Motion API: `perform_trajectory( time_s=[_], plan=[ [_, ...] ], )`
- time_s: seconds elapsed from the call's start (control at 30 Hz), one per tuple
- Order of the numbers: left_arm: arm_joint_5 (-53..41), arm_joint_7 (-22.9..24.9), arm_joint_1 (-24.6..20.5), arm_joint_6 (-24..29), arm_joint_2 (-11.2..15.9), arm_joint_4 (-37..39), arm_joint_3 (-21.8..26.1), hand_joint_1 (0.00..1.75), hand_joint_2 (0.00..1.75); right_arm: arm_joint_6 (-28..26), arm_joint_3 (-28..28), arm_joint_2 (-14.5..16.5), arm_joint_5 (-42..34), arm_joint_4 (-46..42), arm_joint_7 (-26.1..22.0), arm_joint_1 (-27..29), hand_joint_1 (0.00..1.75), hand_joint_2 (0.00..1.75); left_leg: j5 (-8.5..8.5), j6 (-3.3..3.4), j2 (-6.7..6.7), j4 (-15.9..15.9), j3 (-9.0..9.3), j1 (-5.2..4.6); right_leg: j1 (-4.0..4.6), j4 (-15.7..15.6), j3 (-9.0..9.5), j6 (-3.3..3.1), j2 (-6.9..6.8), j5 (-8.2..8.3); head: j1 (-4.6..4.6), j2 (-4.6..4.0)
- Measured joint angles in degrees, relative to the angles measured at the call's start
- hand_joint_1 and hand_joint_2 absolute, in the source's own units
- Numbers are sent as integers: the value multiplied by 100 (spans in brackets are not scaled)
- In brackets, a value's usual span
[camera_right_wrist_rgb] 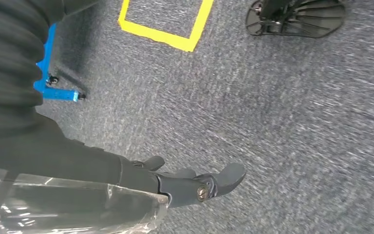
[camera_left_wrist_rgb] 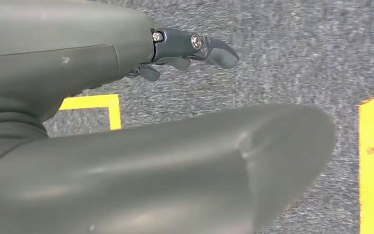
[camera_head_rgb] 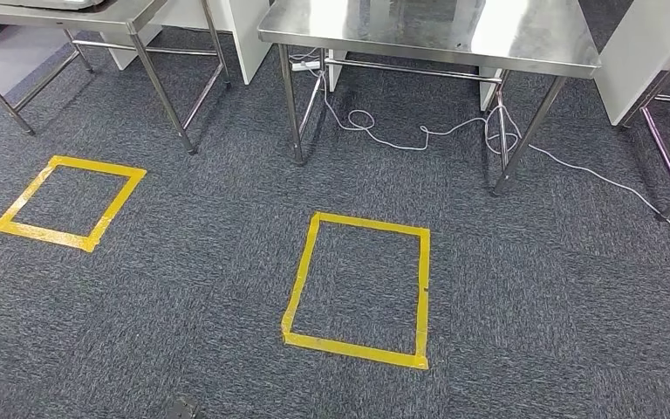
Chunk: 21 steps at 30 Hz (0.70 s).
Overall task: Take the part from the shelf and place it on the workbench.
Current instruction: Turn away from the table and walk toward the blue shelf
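Right hand (camera_right_wrist_rgb: 185,183) hanging over carpet, open and empty. Left hand (camera_left_wrist_rgb: 185,51) curled, holding nothing. Steel workbench (camera_head_rgb: 436,39) at 12 o'clock. Risk: slick plastic slipping during walk; white cable (camera_head_rgb: 419,135) underfoot near bench legs.

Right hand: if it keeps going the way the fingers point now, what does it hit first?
Probably just the grey carpet floor. In the right wrist view the right hand points over bare carpet; nothing else in line, though depth is unclear.
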Motion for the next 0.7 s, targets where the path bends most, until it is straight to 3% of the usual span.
perform_trajectory(
  time_s=[0.03, 0.1, 0.17, 0.27, 0.3, 0.33, 0.4, 0.47, 0.5, 0.53, 0.6, 0.63, 0.7],
  plan=[
    [-13, 4, -3, -3, 1, 0, 0, 0, 0, -5, -3, 7, -8, 1, 7, 1, 0, 175, 126, 27, -1, -284, 233, -1, 11, 4, -39, 10, 5, 32, -1, 0],
    [-34, 19, -21, -13, 12, -1, -2, 0, 0, -10, -10, 34, -16, 1, 17, 0, 0, 175, 356, 108, -15, -1146, 824, -17, 30, 9, -86, 50, 13, 91, 4, 0],
    [-60, 33, -40, -20, 22, -2, -4, 0, 0, -17, -26, 59, -16, 1, 21, -6, 0, 175, 442, 170, -29, -1623, 1113, -60, 32, 6, -109, 113, 8, 149, 7, 0],
    [-72, 39, -56, -19, 27, -2, -4, 0, 0, -21, -62, 80, 5, 2, 20, -10, 0, 175, 550, 256, -15, -1717, 1078, -96, 29, 4, -153, 225, -3, 214, 5, 0],
    [-72, 37, -66, -17, 28, -2, -3, 0, 0, -21, -75, 85, 16, 2, 20, -7, 0, 175, 616, 306, -5, -1758, 1049, -87, 36, 89, -216, 234, -7, 142, 14, 0],
    [-72, 35, -76, -15, 27, -2, -3, 0, 0, -21, -86, 85, 25, 3, 19, -5, 0, 175, 688, 349, 5, -1797, 1006, -74, 42, 281, -321, 221, -9, -9, 21, 0],
    [-74, 30, -89, -11, 26, -2, -2, 0, 0, -21, -98, 79, 46, 3, 18, -8, 0, 175, 810, 392, 17, -1815, 865, -68, 30, 1013, -637, 173, -12, -471, 37, 0],
    [-75, 32, -83, -10, 23, -2, -1, 0, 0, -20, -101, 68, 70, 3, 19, -5, 0, 175, 917, 381, 31, -1809, 714, -73, 13, 1666, -826, 219, -12, -740, 43, 0],
    [-75, 34, -80, -10, 19, -1, -1, 0, 0, -19, -102, 64, 80, 3, 19, -3, 0, 175, 967, 366, 37, -1805, 643, -73, 2, 1707, -762, 279, -13, -724, 44, 0],
    [-77, 37, -77, -11, 11, 0, -1, 0, 0, -18, -103, 57, 89, 3, 20, -4, 0, 175, 1014, 346, 39, -1800, 581, -71, -13, 1495, -568, 348, -16, -626, 45, 0],
    [-80, 40, -77, -11, -4, 1, -1, 0, 0, -16, -103, 45, 100, 3, 21, -20, 0, 175, 1092, 292, 41, -1770, 472, -76, -43, 583, 62, 431, -31, -424, 48, 0],
    [-81, 40, -76, -11, -8, 2, -1, 0, 0, -16, -103, 40, 103, 3, 21, -31, 0, 175, 1126, 258, 43, -1753, 435, -82, -34, 212, 310, 415, -25, -366, 44, 0],
    [-84, 40, -75, -9, -11, 2, -1, 0, 0, -15, -110, 37, 103, 3, 21, -42, 0, 175, 1178, 197, 44, -1705, 388, -102, -7, -117, 468, 332, -3, -351, 36, 0]
  ],
)
